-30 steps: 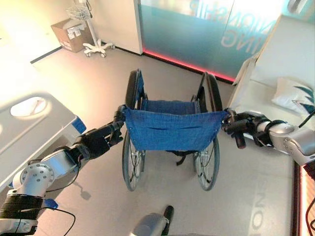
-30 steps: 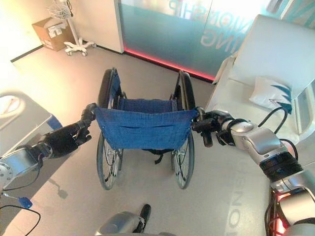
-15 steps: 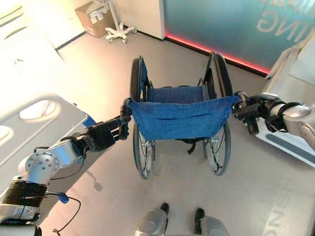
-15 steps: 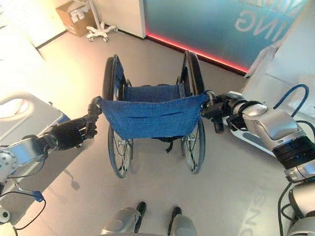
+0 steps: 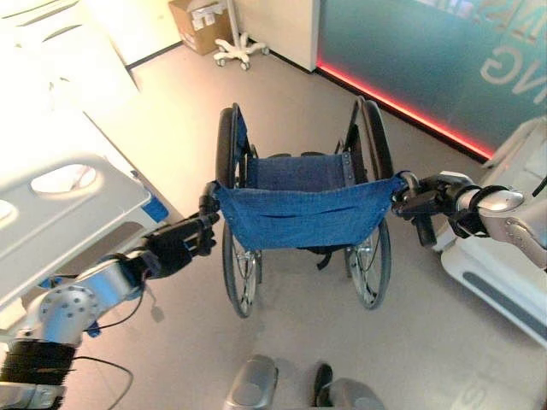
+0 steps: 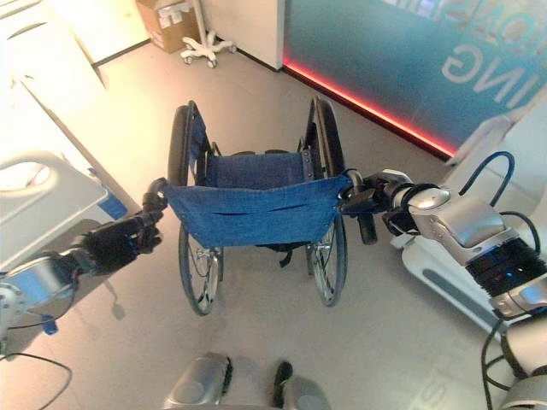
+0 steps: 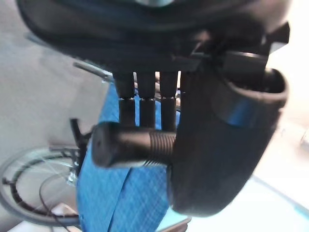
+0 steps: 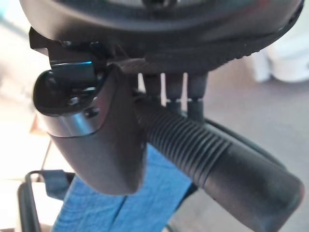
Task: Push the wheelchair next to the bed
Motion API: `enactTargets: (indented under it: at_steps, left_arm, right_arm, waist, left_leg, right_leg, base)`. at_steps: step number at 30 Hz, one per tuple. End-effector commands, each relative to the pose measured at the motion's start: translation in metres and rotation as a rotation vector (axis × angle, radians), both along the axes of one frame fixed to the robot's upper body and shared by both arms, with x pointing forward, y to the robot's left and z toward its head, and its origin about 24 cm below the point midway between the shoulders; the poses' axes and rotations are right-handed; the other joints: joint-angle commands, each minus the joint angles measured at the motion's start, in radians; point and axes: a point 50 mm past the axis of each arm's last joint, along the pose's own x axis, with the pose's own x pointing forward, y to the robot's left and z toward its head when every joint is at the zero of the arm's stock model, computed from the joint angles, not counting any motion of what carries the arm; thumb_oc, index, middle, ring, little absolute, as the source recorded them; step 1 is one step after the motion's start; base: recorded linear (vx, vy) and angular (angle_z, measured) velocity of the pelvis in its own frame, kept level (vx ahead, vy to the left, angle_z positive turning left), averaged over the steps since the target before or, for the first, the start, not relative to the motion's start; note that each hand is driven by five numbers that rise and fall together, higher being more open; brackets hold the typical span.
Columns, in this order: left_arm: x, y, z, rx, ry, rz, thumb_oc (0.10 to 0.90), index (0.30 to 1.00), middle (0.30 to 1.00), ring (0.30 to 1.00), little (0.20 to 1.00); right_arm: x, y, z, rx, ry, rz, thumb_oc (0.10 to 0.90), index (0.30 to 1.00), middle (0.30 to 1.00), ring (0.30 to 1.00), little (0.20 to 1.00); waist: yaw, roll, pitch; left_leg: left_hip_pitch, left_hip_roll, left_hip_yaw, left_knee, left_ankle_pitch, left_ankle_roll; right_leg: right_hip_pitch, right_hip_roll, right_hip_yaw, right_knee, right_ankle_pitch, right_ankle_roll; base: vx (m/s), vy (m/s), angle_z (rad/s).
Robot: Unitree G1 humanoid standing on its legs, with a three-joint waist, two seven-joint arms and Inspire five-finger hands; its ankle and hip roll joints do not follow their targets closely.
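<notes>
The wheelchair, with a blue cloth back and seat and black wheels, stands in front of me facing away. My left hand is curled round its left push handle. My right hand grips the ribbed right push handle. A white bed with oval cut-outs in its end board lies close on the left, its corner about a hand's width from the left wheel.
A second white bed's base sits on the right, close behind my right hand. Ahead stands a teal glass wall with a red floor strip. A cardboard box and a wheeled stand are at the far left corner.
The whole view has swung, so the left bed looms larger and the right bed with its pillow has slid off to the right. Both hands keep their hold on the handles.
</notes>
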Motion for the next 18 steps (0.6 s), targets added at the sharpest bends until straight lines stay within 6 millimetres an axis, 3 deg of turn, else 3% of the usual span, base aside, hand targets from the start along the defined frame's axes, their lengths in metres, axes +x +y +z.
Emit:
enactTargets:
  at_steps: [1,3,5,7,8,11,12,13,14,15,16,17,18]
  left_arm:
    - [0.010,-0.028,0.079,-0.064,-0.380,-0.191,0.400,0.300,0.300,0.300,0.300]
    - [0.010,-0.028,0.080,-0.077,-0.383,-0.187,0.400,0.300,0.300,0.300,0.300]
    - [0.012,-0.027,0.077,-0.084,-0.384,-0.188,0.400,0.300,0.300,0.300,0.300]
    - [0.013,-0.028,0.074,-0.086,-0.383,-0.195,0.400,0.300,0.300,0.300,0.300]
    - [0.016,-0.028,0.071,-0.084,-0.382,-0.205,0.400,0.300,0.300,0.300,0.300]
    - [0.021,-0.025,0.072,-0.069,-0.386,-0.216,0.400,0.300,0.300,0.300,0.300]
    - [0.022,-0.024,0.075,-0.064,-0.387,-0.219,0.400,0.300,0.300,0.300,0.300]
    - [0.023,-0.024,0.077,-0.066,-0.383,-0.219,0.400,0.300,0.300,0.300,0.300]
    - [0.022,-0.021,0.079,-0.062,-0.372,-0.210,0.400,0.300,0.300,0.300,0.300]
    - [0.022,-0.020,0.080,-0.060,-0.370,-0.209,0.400,0.300,0.300,0.300,0.300]
    - [0.021,-0.016,0.081,-0.051,-0.365,-0.206,0.400,0.300,0.300,0.300,0.300]
    - [0.021,-0.015,0.081,-0.049,-0.366,-0.205,0.400,0.300,0.300,0.300,0.300]
    - [0.021,-0.014,0.083,-0.043,-0.370,-0.205,0.400,0.300,0.300,0.300,0.300]
  right_arm:
    - [0.004,0.111,0.081,0.092,-0.392,0.518,0.400,0.300,0.300,0.300,0.300]
    - [0.007,0.113,0.083,0.089,-0.394,0.511,0.400,0.300,0.300,0.300,0.300]
    - [0.009,0.111,0.083,0.082,-0.395,0.505,0.400,0.300,0.300,0.300,0.300]
    - [0.009,0.107,0.081,0.080,-0.396,0.491,0.400,0.300,0.300,0.300,0.300]
    - [0.011,0.102,0.079,0.080,-0.397,0.476,0.400,0.300,0.300,0.300,0.300]
    - [0.016,0.098,0.074,0.102,-0.391,0.464,0.400,0.300,0.300,0.300,0.300]
    - [0.019,0.099,0.072,0.120,-0.384,0.464,0.400,0.300,0.300,0.300,0.300]
    - [0.020,0.100,0.071,0.126,-0.376,0.466,0.400,0.300,0.300,0.300,0.300]
    - [0.021,0.098,0.066,0.122,-0.366,0.467,0.400,0.300,0.300,0.300,0.300]
    - [0.021,0.097,0.065,0.121,-0.365,0.467,0.400,0.300,0.300,0.300,0.300]
    - [0.021,0.095,0.063,0.119,-0.368,0.464,0.400,0.300,0.300,0.300,0.300]
    - [0.021,0.094,0.063,0.120,-0.370,0.464,0.400,0.300,0.300,0.300,0.300]
    - [0.021,0.095,0.064,0.124,-0.377,0.462,0.400,0.300,0.300,0.300,0.300]
  waist:
    - [0.093,-0.018,-0.164]
    - [0.116,-0.005,-0.167]
    - [0.137,0.009,-0.170]
    - [0.142,0.006,-0.176]
    - [0.138,-0.003,-0.189]
    - [0.141,-0.019,-0.211]
    - [0.153,-0.027,-0.222]
    - [0.159,-0.038,-0.230]
    - [0.170,-0.057,-0.240]
    - [0.171,-0.060,-0.242]
    - [0.175,-0.065,-0.244]
    - [0.177,-0.064,-0.247]
    - [0.177,-0.067,-0.247]
  left_leg:
    - [-0.006,-0.037,0.079,-0.133,0.109,0.037]
    - [-0.040,-0.068,0.100,-0.244,0.145,0.031]
    - [-0.106,-0.085,0.220,-0.327,0.218,0.028]
    - [-0.143,-0.092,0.305,-0.316,0.229,0.038]
    - [-0.145,-0.108,0.381,-0.304,0.182,0.050]
    - [-0.117,-0.121,0.406,-0.308,0.068,0.107]
    - [-0.101,-0.129,0.403,-0.322,0.036,0.141]
    - [-0.096,-0.135,0.409,-0.307,0.015,0.158]
    - [-0.083,-0.152,0.405,-0.308,-0.010,0.187]
    - [-0.080,-0.155,0.403,-0.312,-0.010,0.190]
    - [-0.058,-0.160,0.395,-0.329,-0.013,0.207]
    - [-0.058,-0.156,0.395,-0.332,-0.009,0.207]
    - [-0.050,-0.156,0.385,-0.336,-0.008,0.208]
  right_leg:
    - [-0.002,0.029,0.052,0.013,0.058,0.058]
    - [0.025,0.057,0.050,-0.004,0.047,0.055]
    - [0.076,0.106,0.042,-0.001,0.006,0.037]
    - [0.097,0.131,0.032,0.007,-0.016,0.025]
    - [0.109,0.151,0.020,0.032,-0.055,0.019]
    - [0.108,0.160,-0.004,0.090,-0.115,0.012]
    - [0.108,0.159,-0.025,0.126,-0.120,0.021]
    - [0.111,0.147,-0.039,0.153,-0.095,0.037]
    - [0.106,0.127,-0.041,0.231,-0.002,0.098]
    - [0.104,0.125,-0.040,0.240,0.011,0.108]
    - [0.084,0.108,-0.035,0.373,0.123,0.178]
    - [0.078,0.110,-0.034,0.383,0.141,0.183]
    - [0.065,0.109,-0.022,0.426,0.187,0.215]
  base:
    - [0.23,-0.065,0.15]
    - [0.27,-0.091,0.29]
    - [0.35,-0.156,0.28]
    - [0.34,-0.161,0.08]
    - [0.45,-0.166,-0.13]
    - [0.39,-0.069,0.05]
    - [0.30,-0.014,0.04]
    - [0.48,-0.005,0.24]
    - [0.40,0.009,0.29]
    - [0.48,0.051,0.40]
    - [0.27,0.034,0.40]
    - [0.32,0.027,0.50]
    - [0.22,-0.018,0.66]
